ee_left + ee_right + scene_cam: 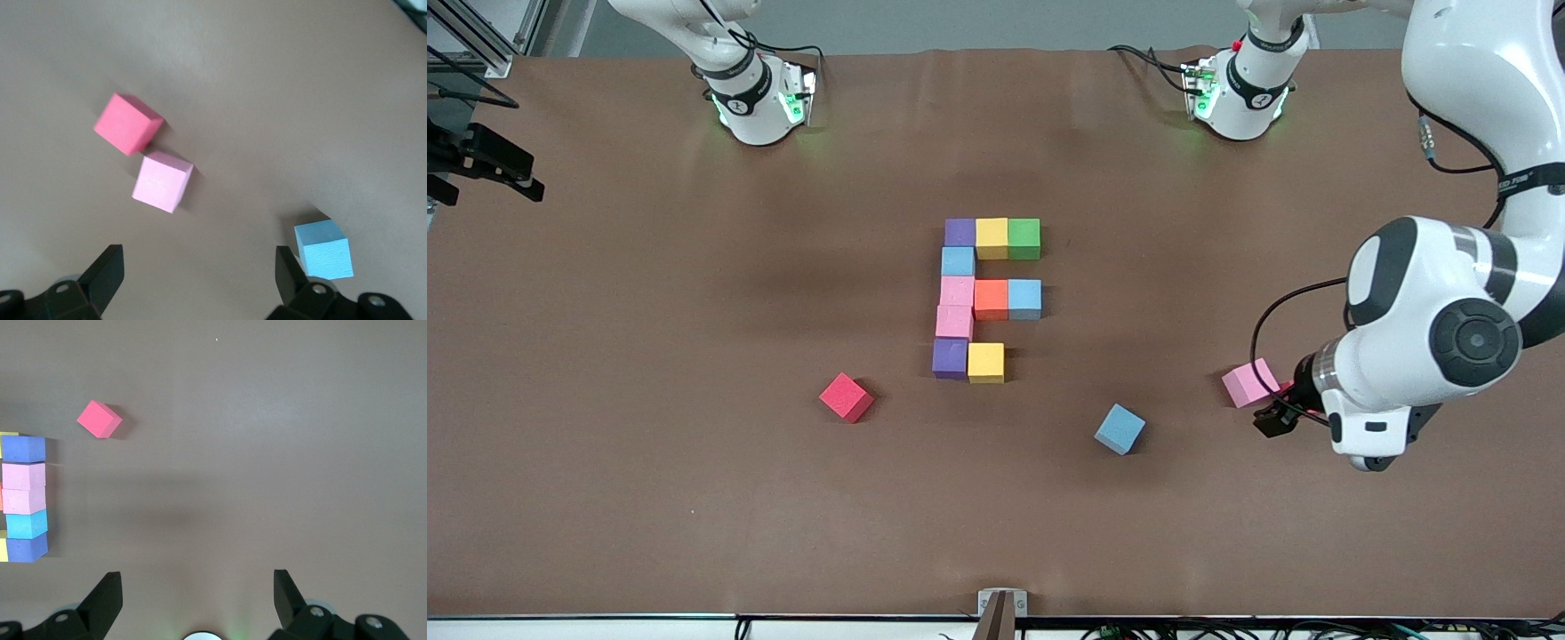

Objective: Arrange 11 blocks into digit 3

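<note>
I am watching the left hand (197, 280) hanging wide open over the bench (649, 498) at the left arm's end, gripping nothing, above a loose pink block (162, 181) that sits beside a red cube (127, 124). A loose light blue block (1120, 428) is lying near. The right hand (197, 600) is waiting open and empty over bare bench. Most of the other blocks (987, 298) are forming a partial digit mid-bench.
</note>
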{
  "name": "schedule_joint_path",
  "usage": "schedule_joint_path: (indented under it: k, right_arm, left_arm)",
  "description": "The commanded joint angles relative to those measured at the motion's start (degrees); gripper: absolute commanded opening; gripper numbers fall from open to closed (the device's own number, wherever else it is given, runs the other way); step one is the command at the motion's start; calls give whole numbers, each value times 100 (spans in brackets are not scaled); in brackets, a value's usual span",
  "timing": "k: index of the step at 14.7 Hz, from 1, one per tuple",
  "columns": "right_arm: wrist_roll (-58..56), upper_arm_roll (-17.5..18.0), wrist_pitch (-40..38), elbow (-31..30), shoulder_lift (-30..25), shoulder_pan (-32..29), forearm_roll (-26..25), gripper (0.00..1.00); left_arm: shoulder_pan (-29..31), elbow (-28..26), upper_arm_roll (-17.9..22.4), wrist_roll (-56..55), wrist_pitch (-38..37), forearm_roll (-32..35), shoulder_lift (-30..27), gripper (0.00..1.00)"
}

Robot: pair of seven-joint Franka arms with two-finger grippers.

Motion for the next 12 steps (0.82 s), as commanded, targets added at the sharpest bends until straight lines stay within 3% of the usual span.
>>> schedule_joint_path:
  k: [1, 8, 12]
  right_arm:
    - [-47, 13, -13, -126, -311, -7, 77, 100]
    - [-47, 5, -198, -161, -320, -16, 173, 100]
    - [-47, -4, -285, -170, -320, 2, 191, 100]
  left_arm:
    - [365, -68, 0, 929, -164, -95, -333, 100]
    - [1112, -77, -53, 3943, -752, -130, -1071, 100]
    - [1061, -628, -1, 4096, -929, -445, -1614, 100]
